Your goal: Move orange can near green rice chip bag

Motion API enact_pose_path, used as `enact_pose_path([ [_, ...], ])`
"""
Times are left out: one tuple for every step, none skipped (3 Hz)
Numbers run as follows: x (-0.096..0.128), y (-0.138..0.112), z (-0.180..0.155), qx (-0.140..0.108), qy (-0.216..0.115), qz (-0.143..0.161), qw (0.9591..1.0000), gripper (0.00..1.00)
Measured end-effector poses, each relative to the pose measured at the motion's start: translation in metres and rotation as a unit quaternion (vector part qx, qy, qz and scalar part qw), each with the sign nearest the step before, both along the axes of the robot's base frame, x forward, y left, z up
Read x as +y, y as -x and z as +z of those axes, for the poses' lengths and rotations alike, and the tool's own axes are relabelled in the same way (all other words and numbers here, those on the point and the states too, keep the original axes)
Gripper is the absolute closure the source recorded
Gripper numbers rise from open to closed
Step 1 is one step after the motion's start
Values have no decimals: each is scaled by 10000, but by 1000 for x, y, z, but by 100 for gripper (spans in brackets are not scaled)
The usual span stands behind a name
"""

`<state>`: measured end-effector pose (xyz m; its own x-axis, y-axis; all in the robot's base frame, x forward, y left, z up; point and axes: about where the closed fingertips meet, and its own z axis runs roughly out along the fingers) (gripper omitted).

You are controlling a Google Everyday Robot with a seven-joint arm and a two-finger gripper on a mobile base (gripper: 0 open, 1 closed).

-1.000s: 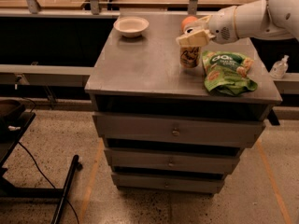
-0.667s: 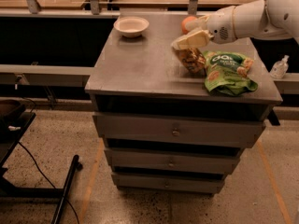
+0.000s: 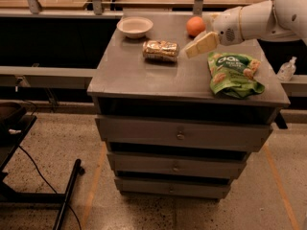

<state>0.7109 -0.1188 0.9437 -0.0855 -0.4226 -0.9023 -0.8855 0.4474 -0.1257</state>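
Note:
The orange can point(image 3: 160, 51) lies on its side on the grey cabinet top point(image 3: 144, 78), left of centre, with its gold patterned side up. My gripper point(image 3: 201, 44) hangs well above the top to the right of the can. It is apart from the can and holds nothing. The green rice chip bag point(image 3: 233, 73) lies flat near the right front corner, right of and below the gripper. A wide gap of bare top separates the can from the bag.
A round orange fruit point(image 3: 195, 26) sits at the back, just behind the gripper. A white bowl point(image 3: 135, 27) stands at the back left. A small clear bottle point(image 3: 287, 70) stands off the cabinet's right side. Black stand legs point(image 3: 67, 195) lie on the floor at left.
The can stood upright in the gripper beside the bag, then tipped. Now it lies on its side farther left, free of the gripper. The gripper has opened wider.

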Motion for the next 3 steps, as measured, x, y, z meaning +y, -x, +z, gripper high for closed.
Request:
enact_pose_path([
  [14,4,2,14,299,230,9993,0],
  [42,6,-8,135,1145,476,9922,0],
  [70,3,-30,57,2382,498,9699,0],
])
